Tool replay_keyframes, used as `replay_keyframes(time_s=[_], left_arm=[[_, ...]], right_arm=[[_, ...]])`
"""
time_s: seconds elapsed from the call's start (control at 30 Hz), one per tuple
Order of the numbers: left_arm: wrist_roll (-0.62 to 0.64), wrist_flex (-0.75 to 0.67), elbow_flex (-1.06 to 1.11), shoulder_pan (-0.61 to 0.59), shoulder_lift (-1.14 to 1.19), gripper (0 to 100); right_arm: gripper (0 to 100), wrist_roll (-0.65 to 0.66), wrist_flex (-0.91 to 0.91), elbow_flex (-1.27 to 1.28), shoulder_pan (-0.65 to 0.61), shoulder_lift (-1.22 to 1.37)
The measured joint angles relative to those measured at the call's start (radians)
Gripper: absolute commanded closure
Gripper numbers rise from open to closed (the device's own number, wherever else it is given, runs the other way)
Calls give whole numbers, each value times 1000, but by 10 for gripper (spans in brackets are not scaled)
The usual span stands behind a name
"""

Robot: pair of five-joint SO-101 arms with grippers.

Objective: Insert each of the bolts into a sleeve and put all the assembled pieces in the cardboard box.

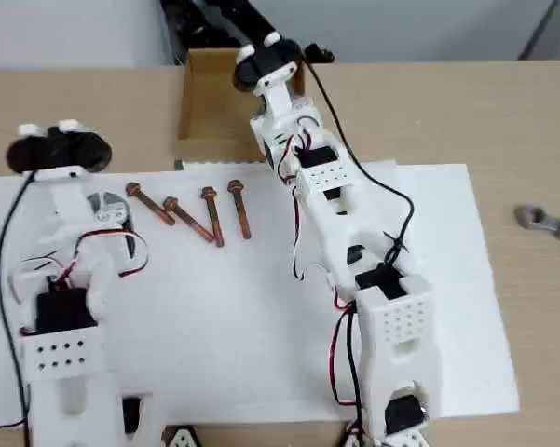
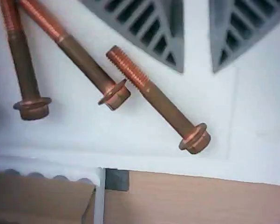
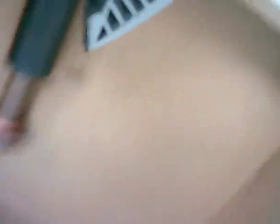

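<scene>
hovering spread, left pincer [image 2: 197, 65] has bolts [image 1: 214, 220] just beside it; cardboard box [image 1: 205, 102] lies beneath right pincer [image 1: 268, 56], grip state indeterminate.

Wooden table [image 1: 503, 112]: white sheet [image 1: 224, 326], cardboard box [image 1: 210, 102], metal piece [image 1: 545, 222] at right.

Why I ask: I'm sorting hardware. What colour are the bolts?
The bolts are coppery brown, clearest in the left wrist view.

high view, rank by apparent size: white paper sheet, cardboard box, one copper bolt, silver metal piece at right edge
1. white paper sheet
2. brown cardboard box, partly covered
3. copper-coloured bolt and silver metal piece: look alike, piece cut off by the frame, so unranked
</scene>
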Motion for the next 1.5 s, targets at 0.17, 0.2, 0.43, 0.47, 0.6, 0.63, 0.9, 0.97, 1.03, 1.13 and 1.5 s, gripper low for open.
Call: replay_keyframes(time_s=[0.17, 0.2, 0.43, 0.47, 0.6, 0.63, 0.9, 0.97, 1.03, 1.13, 1.5], left_arm=[[143, 75, -104, -37, 124, 874], [173, 109, -155, -54, 178, 878], [235, 373, -660, -21, 700, 893], [259, 411, -740, -18, 778, 893], [365, 571, -1019, -20, 1094, 893], [394, 606, -1080, -18, 1169, 893], [540, 793, -1531, -15, 1611, 893], [563, 818, -1634, -15, 1654, 891], [585, 824, -1714, -15, 1679, 889], [605, 827, -1766, -15, 1689, 864], [655, 827, -1766, 0, 1703, 831]], right_arm=[[996, 0, 204, 0, 0, -146], [996, 0, 244, 0, 0, -181], [996, 35, 566, 0, 0, -407], [996, 38, 617, 0, 0, -430], [996, 40, 789, 0, 34, -488], [996, 37, 819, 0, 51, -499], [996, 18, 925, 0, 173, -568], [996, 18, 941, 0, 175, -580], [996, 18, 951, 0, 173, -583], [996, 15, 951, 0, 170, -583], [996, 9, 951, 0, 170, -583]])
